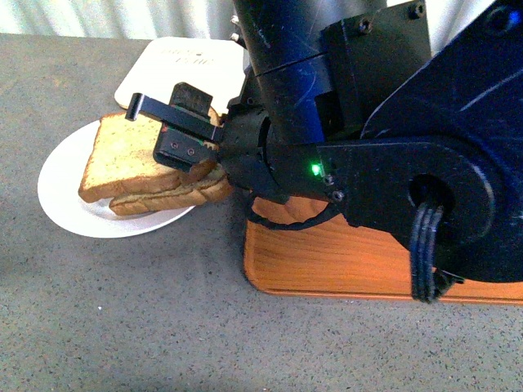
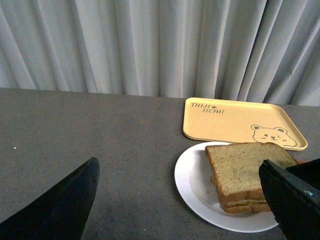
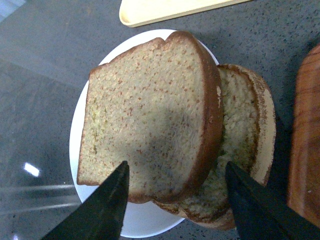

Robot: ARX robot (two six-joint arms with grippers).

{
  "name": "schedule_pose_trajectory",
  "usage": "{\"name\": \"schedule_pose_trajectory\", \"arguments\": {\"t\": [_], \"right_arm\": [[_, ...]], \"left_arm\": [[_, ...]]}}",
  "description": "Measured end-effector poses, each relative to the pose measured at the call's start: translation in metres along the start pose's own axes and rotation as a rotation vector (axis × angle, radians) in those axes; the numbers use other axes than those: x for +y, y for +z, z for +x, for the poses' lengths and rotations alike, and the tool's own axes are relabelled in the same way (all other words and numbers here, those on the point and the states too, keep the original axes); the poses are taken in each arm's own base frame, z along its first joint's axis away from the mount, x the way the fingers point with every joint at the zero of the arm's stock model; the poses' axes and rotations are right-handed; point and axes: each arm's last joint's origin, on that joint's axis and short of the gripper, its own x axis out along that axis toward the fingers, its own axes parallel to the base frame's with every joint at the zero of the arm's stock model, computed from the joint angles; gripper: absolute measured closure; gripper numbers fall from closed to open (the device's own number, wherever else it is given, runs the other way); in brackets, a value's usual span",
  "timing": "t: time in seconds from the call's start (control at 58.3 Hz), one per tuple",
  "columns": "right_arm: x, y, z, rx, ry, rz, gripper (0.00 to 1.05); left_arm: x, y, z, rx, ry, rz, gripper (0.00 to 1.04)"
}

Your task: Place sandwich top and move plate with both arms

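Note:
The sandwich top [image 1: 122, 155], a thick brown slice, lies on a lower slice [image 1: 176, 196] on the white plate [image 1: 61, 192], shifted to the left of it. My right gripper [image 1: 159, 122] hovers just over the sandwich, open and empty. In the right wrist view its fingers straddle the top slice [image 3: 150, 115], with the gripper [image 3: 176, 165] over its near edge; the lower slice [image 3: 245, 125] and the plate [image 3: 80, 125] show around it. My left gripper [image 2: 179, 167] is open and empty, with the plate [image 2: 192, 185] and the sandwich [image 2: 245, 170] some way ahead of it, to its right. The left arm is out of the front view.
A pale yellow bear-printed tray [image 1: 184, 65] lies behind the plate and also shows in the left wrist view [image 2: 235, 120]. A brown wooden tray [image 1: 327, 261] lies to the right of the plate, partly under my right arm. Grey tabletop [image 1: 122, 327] lies in front; a curtain hangs behind.

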Motion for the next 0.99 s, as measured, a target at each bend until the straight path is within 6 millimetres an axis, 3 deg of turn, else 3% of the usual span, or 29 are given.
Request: {"name": "schedule_pose_trajectory", "arguments": {"t": [0.051,0.206,0.446,0.531,0.583,0.754,0.994], "right_arm": [[0.001,0.005,-0.007,-0.027,-0.002,0.002,0.34],[0.001,0.023,-0.029,-0.184,-0.036,-0.041,0.1],[-0.025,0.064,-0.077,-0.421,-0.167,-0.159,0.09],[-0.033,0.068,-0.09,-0.643,-0.314,-0.261,0.22],[-0.041,0.065,-0.1,-0.692,-0.373,-0.346,0.31],[-0.061,0.056,-0.132,-0.694,-0.429,-0.471,0.61],[-0.085,0.042,-0.164,-0.701,-0.443,-0.497,1.02]], "left_arm": [[0.0,0.0,0.0,0.0,0.0,0.0,0.09],[0.0,0.0,0.0,0.0,0.0,0.0,0.09],[0.0,0.0,0.0,0.0,0.001,0.0,0.09],[0.0,0.0,0.0,0.0,-0.001,0.0,0.09],[0.0,0.0,0.0,0.0,0.0,0.0,0.09],[0.0,0.0,0.0,0.0,0.0,0.0,0.09],[0.0,0.0,0.0,0.0,0.0,0.0,0.09]]}}
